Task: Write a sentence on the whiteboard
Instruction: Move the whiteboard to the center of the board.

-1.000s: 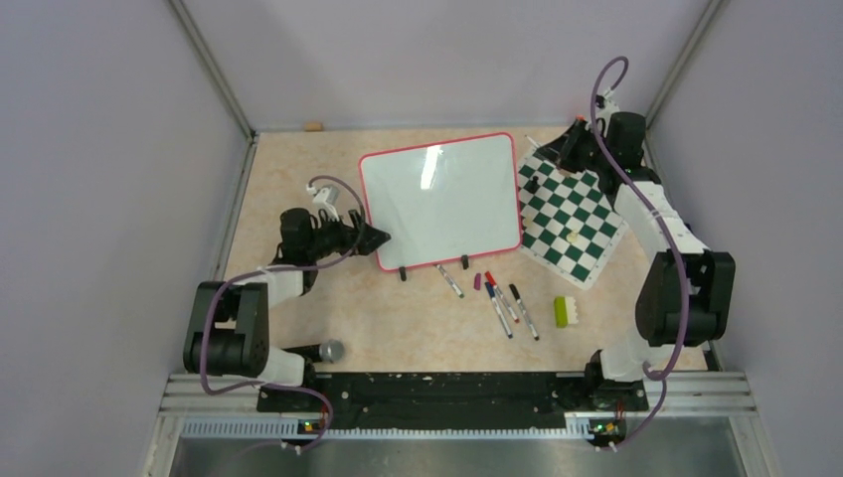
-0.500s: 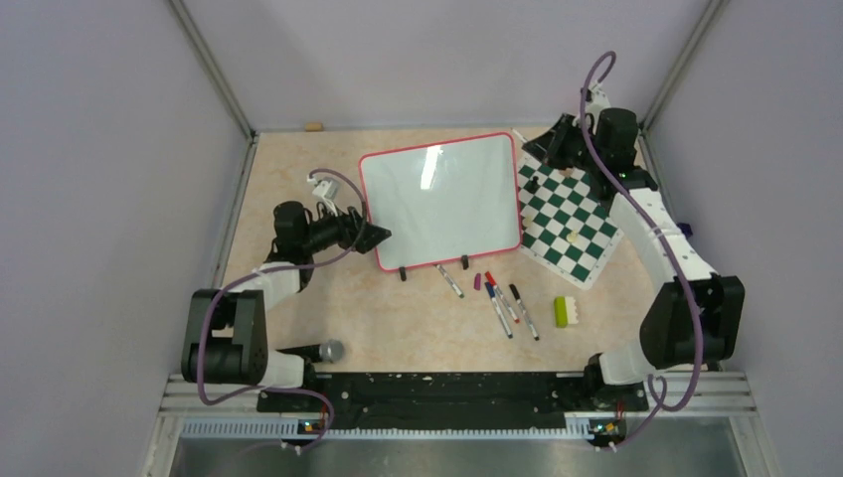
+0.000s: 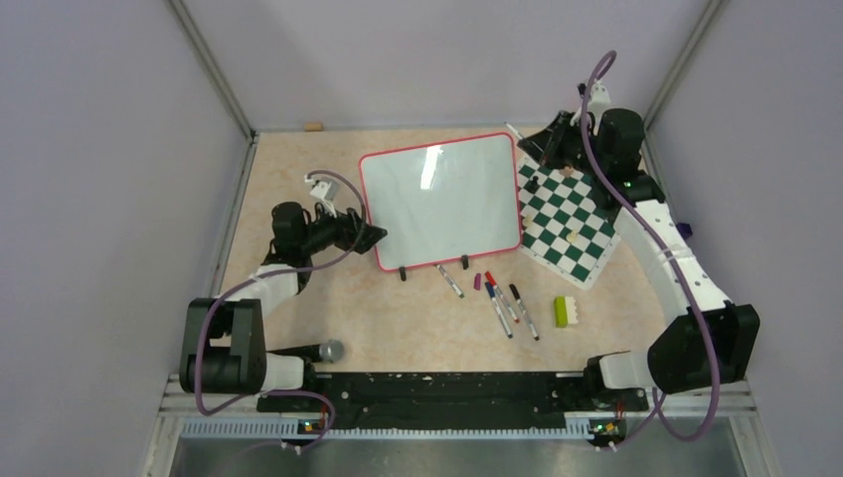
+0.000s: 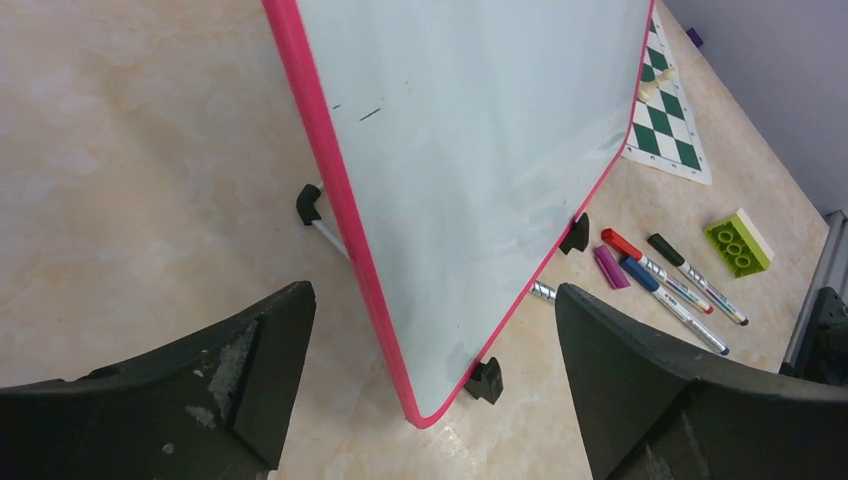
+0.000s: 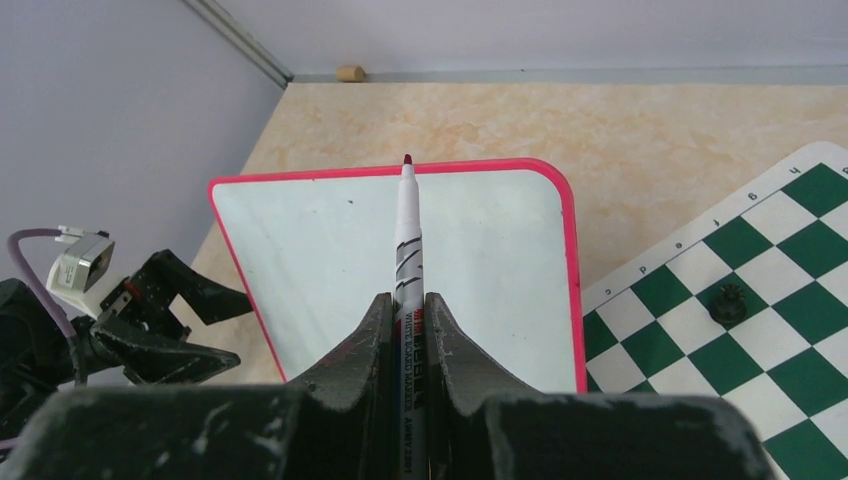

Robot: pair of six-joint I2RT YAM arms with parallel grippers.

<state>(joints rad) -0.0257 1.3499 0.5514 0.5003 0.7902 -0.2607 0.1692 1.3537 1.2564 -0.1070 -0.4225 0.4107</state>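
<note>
The right tool (image 5: 405, 312), clenched on an uncapped marker (image 5: 407, 230) whose long axis points across the whiteboard (image 3: 440, 199) lying mid-way on the table (image 3: 288, 174) just to its left, is raised high above the table, while the left tool (image 3: 370, 237) stands released, straddling the board's near-left corner

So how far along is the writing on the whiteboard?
Done: the right gripper is shut on a marker, bare tip pointing toward the whiteboard.
In hand: the marker is near the board's far right corner, and the left gripper stands open astride its near left corner.
Left: the whole sentence. The board shows only two tiny dark flecks.
</note>
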